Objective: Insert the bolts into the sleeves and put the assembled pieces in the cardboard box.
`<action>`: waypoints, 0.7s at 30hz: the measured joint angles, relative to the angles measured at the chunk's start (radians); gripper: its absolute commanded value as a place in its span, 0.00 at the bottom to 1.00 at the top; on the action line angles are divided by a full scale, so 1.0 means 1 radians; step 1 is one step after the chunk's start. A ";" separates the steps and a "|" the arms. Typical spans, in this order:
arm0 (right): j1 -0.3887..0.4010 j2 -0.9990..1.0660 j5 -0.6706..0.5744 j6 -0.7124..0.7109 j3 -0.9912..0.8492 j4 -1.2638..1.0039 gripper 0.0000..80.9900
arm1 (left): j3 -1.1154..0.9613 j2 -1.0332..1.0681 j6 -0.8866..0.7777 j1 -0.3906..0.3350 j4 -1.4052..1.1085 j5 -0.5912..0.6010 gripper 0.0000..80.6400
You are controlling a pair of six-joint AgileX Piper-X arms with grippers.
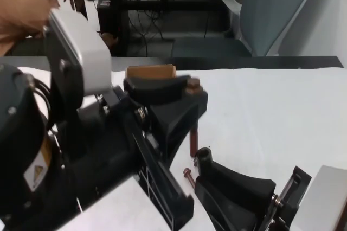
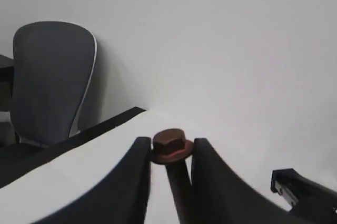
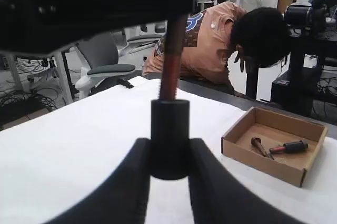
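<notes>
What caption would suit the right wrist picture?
Right gripper holds a sleeve with a bolt at its mouth, box nearby.

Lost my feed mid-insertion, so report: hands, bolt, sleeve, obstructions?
Left hand shut on bolt, held upright. Right hand shut on sleeve, bolt tip at its mouth. Spare bolt loose on bench beside right hand, not blocking.

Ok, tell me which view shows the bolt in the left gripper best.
The high view: the bolt shows head and shaft together, hanging from the left gripper toward the sleeve. The left wrist view shows its head and upper shaft between the fingers; the right wrist view shows its shaft meeting the sleeve.
</notes>
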 measured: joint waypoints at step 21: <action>0.000 0.000 0.003 0.003 0.006 -0.035 0.01 | 0.003 0.000 -0.083 0.000 -0.037 0.006 0.02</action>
